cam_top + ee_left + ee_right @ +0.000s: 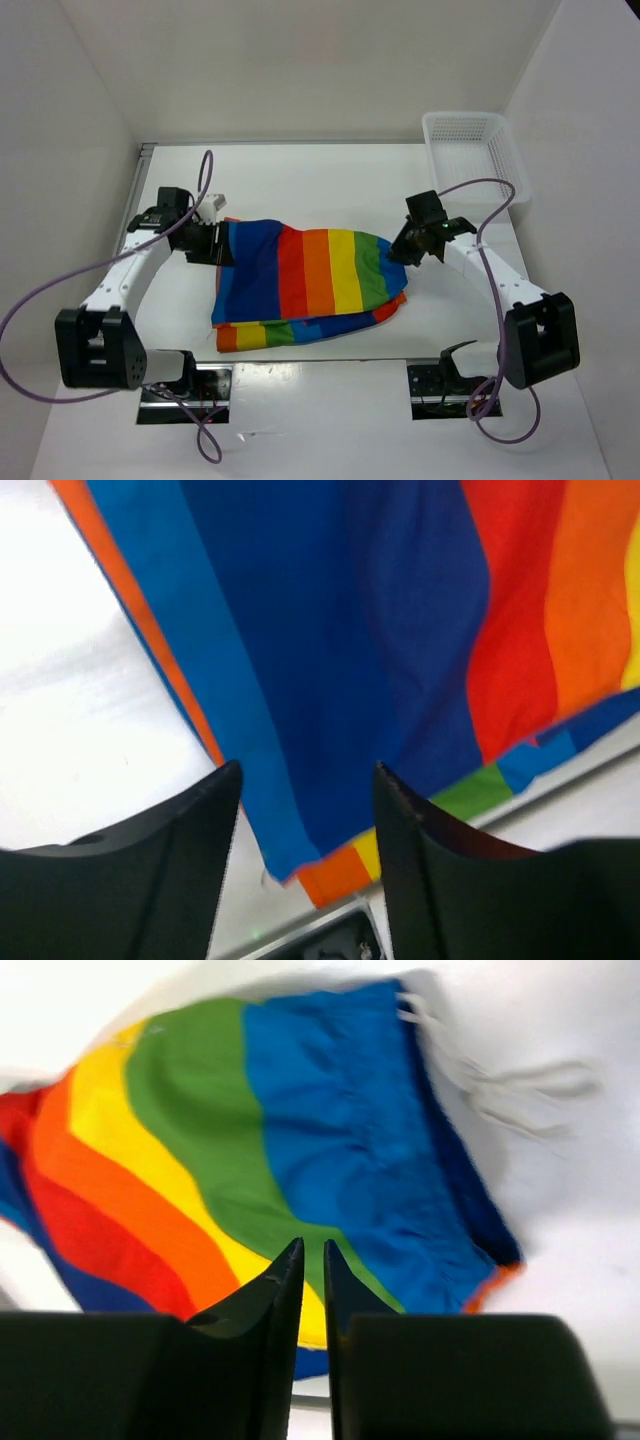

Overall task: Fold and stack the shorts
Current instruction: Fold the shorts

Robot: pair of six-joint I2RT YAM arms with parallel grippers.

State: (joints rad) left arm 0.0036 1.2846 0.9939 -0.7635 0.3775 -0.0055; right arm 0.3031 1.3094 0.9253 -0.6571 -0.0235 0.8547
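Fabric this thin and limp is judged to be light and without stiffness of its own: it will sag, drape and slide over itself wherever it is not held, and one layer can easily be picked up where two were meant. The shorts are spread on the counter between the two claws, with an upper layer laid partly over a lower one whose striped edge shows on the near side. The left claw is set at their blue edge with its fingers spread wide; dark blue cloth is seen just ahead of the fingertips, and no pinch is made. The right claw is placed at the opposite, green-and-blue end, its fingers drawn almost together with only a slit between them, and no cloth is seen in that slit. The white drawstring lies loose beyond that claw and to its right, at the far blue edge. Hold is best taken at a hem or waistband corner, where doubled fabric gives a firmer bite; a mid-panel grip is likely to bunch, and the drawstring could be snagged.
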